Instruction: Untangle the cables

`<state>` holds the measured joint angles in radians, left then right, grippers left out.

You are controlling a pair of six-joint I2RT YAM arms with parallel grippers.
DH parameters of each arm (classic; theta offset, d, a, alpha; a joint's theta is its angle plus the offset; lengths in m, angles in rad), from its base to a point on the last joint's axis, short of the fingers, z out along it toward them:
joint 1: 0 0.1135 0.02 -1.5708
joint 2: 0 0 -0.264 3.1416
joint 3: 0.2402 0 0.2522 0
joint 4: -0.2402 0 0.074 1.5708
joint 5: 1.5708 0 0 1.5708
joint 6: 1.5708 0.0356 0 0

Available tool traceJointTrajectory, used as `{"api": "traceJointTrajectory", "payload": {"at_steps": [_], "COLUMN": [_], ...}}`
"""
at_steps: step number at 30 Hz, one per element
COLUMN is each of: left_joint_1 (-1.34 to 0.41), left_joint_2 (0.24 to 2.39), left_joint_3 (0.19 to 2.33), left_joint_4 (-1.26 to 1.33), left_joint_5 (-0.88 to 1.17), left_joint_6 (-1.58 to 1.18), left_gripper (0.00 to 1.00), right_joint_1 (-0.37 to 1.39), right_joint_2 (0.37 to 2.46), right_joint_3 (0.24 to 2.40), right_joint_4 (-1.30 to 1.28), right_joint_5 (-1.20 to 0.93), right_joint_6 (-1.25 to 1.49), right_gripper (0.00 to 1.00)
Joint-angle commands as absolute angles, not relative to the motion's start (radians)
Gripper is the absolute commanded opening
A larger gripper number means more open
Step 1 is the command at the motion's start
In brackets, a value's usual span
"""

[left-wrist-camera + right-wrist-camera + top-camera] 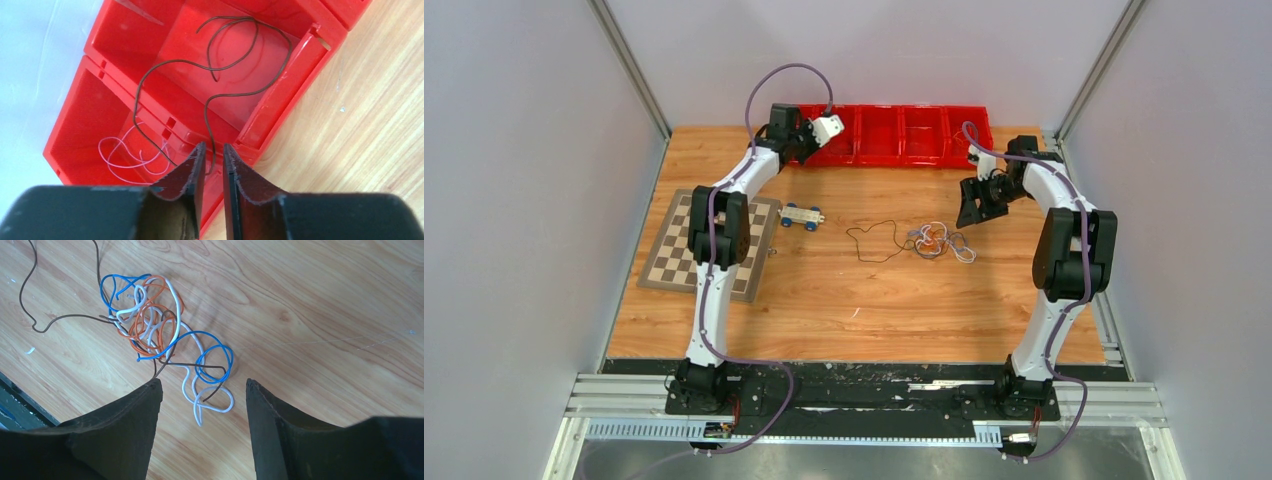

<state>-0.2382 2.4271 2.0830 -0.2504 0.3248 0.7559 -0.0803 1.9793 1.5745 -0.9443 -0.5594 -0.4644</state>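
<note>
Robot lab test cell: wooden tabletop (854, 300) boxed in by plain grey panels (514, 200) on aluminium posts (630, 65). Left arm (724, 230) and right arm (1069, 250) are bolted to extrusion rail (614, 395). Props only: red bins (904, 135), chessboard mat (664, 262), toy car (802, 216).

Left pincer (214, 150) sits right over the near wall of the bin tray (280, 95). One cable (207, 120) loops inside the compartment straight ahead, and its tail runs back over the wall in between my fingers. The next compartment to the left has a thin wire (127, 157) in it. Right pincer (204, 385) hangs above the table (325, 315). The tangle (155, 325) lies just ahead, a bit left, its nearest loop between my fingers. A loose cable (65, 319) trails off further left.
</note>
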Motion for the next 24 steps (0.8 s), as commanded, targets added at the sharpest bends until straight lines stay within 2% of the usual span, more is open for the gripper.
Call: {"api": "traceJointTrajectory", "payload": {"at_steps": [1, 4, 9, 15, 18, 24], "left_joint_1": [-0.239, -0.238, -0.239, -0.239, -0.241, -0.253], "left_joint_2": [2.398, 2.393, 2.407, 2.436, 2.437, 2.392], "left_joint_3": [2.053, 2.037, 2.048, 2.073, 2.080, 2.057], "left_joint_4": [-0.233, -0.227, -0.233, -0.241, -0.227, -0.159], "left_joint_5": [0.271, 0.265, 0.273, 0.239, 0.221, 0.242], "left_joint_6": [0.756, 0.762, 0.758, 0.787, 0.793, 0.777], "left_gripper": [0.31, 0.34, 0.33, 0.14, 0.00, 0.00], "right_joint_1": [-0.087, -0.089, -0.092, -0.098, -0.098, -0.099], "right_joint_2": [1.970, 1.969, 1.966, 1.960, 1.961, 1.968], "right_joint_3": [1.583, 1.582, 1.580, 1.569, 1.565, 1.568], "right_joint_4": [-0.930, -0.927, -0.926, -0.925, -0.922, -0.917], "right_joint_5": [-0.590, -0.591, -0.592, -0.591, -0.592, -0.600], "right_joint_6": [-0.468, -0.468, -0.471, -0.474, -0.473, -0.466], "right_gripper": [0.61, 0.61, 0.61, 0.61, 0.61, 0.61]}}
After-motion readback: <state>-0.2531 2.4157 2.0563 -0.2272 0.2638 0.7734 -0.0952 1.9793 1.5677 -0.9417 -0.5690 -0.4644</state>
